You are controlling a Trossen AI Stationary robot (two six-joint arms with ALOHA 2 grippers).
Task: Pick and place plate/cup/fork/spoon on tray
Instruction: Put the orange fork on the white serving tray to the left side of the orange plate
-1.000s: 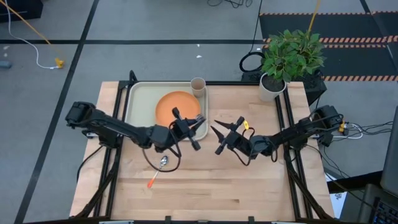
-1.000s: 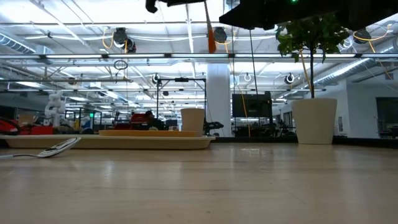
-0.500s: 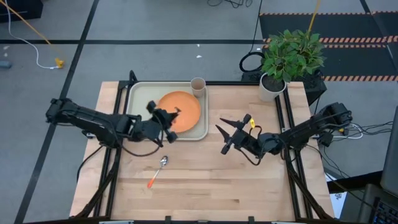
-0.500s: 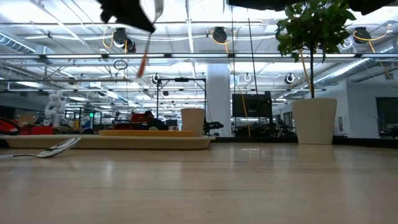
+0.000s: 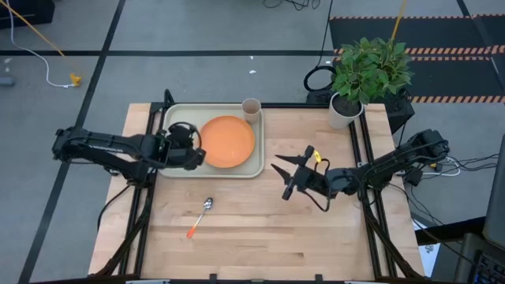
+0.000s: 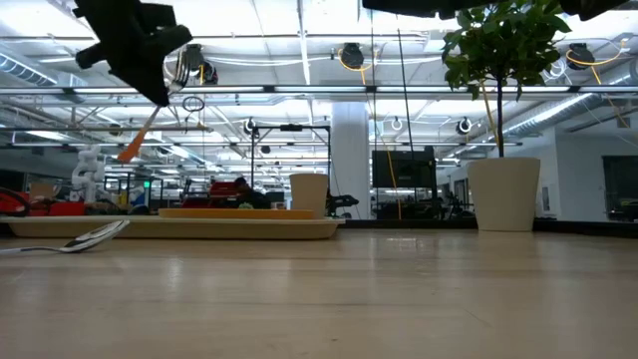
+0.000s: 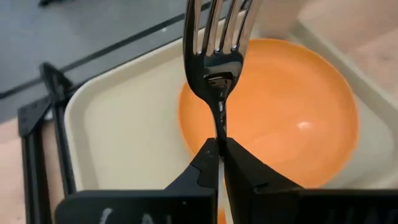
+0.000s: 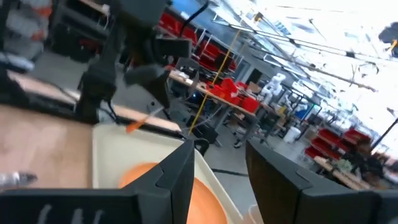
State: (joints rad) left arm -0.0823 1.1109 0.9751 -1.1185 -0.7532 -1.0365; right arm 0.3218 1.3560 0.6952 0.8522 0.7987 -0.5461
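From above: the left pincer (image 5: pixel 192 150) hangs over the tray (image 5: pixel 175 118), just beside the orange plate (image 5: pixel 227 142), with the cup (image 5: pixel 251 108) standing at the tray's far corner. The spoon (image 5: pixel 200 214) lies alone on the bare worktop (image 5: pixel 276 237), well clear of the tray. The right pincer (image 5: pixel 286 178) hovers mid-worktop, fingers partly open, holding nothing.

Down at worktop level: the left pincer (image 6: pixel 164 75) is up high, the fork (image 6: pixel 150 118) slanting from it, orange handle end lowest; spoon (image 6: pixel 92 238) resting flat near the tray (image 6: pixel 199 227).

Left wrist camera: fingers (image 7: pixel 202 171) clamped tight on the fork (image 7: pixel 217 53), tines out over the plate (image 7: pixel 286 118) and tray (image 7: pixel 124 124).

Right wrist camera: its fingers (image 8: pixel 177 171) parted, tray (image 8: pixel 115 152) beyond
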